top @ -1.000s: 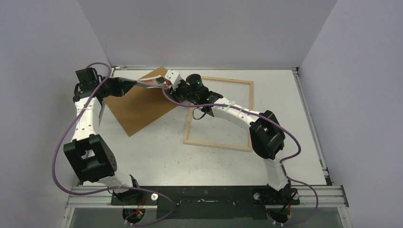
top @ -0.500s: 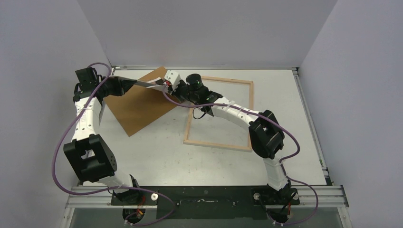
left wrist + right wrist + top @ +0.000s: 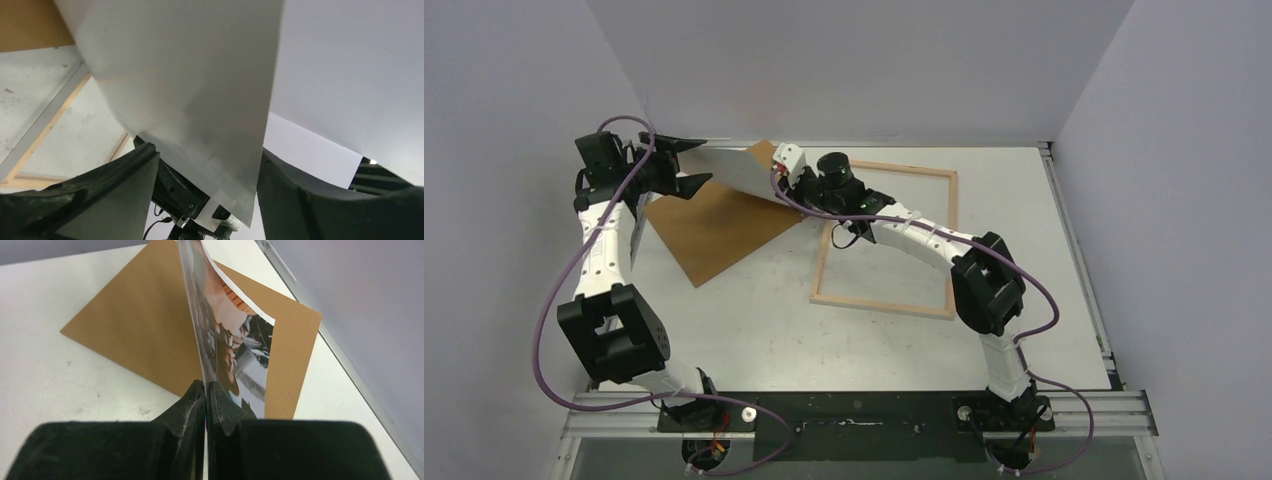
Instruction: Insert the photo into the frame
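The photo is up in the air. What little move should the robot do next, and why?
Probably carry the photo rightward, over the frame. Only the right gripper pinches it, the left gripper stands open around its other edge, and the frame lies flat with nothing in it.

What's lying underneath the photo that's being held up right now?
The brown hardboard sheet lies flat on the table beneath the photo. From above, the print hides part of the sheet's far end.

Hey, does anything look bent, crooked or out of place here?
The photo is curled in the air, pinched at one edge by the right gripper, with the left gripper open around it. The brown board lies askew.
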Robot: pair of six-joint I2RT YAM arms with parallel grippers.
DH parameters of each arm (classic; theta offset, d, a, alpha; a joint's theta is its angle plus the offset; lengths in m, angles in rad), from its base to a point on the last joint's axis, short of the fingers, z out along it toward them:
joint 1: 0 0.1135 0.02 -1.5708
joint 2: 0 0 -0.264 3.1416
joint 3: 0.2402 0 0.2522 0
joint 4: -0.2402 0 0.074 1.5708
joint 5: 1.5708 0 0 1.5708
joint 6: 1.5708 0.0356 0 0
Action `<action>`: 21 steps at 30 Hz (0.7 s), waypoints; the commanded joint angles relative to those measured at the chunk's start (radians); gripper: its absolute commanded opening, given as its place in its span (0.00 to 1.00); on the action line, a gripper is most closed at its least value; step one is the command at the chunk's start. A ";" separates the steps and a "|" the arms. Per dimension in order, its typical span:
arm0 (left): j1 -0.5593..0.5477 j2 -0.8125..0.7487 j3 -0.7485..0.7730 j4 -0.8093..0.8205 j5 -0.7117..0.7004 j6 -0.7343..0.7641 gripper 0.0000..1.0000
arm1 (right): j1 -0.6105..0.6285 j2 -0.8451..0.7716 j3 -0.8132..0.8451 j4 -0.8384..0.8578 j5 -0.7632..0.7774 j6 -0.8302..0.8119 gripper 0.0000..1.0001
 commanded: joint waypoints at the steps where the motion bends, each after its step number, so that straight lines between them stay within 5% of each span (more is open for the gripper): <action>1: -0.001 -0.008 0.138 0.128 0.039 0.108 0.71 | -0.036 -0.112 0.069 0.072 -0.040 0.141 0.00; 8: -0.002 -0.005 0.310 0.025 0.018 0.335 0.80 | -0.097 -0.160 0.126 0.021 -0.064 0.320 0.00; 16: -0.016 -0.003 0.489 -0.278 -0.180 0.660 0.82 | -0.128 -0.161 0.413 -0.484 0.097 0.465 0.00; 21: -0.041 0.016 0.533 -0.341 -0.235 0.765 0.82 | -0.162 -0.215 0.365 -0.546 0.083 0.599 0.00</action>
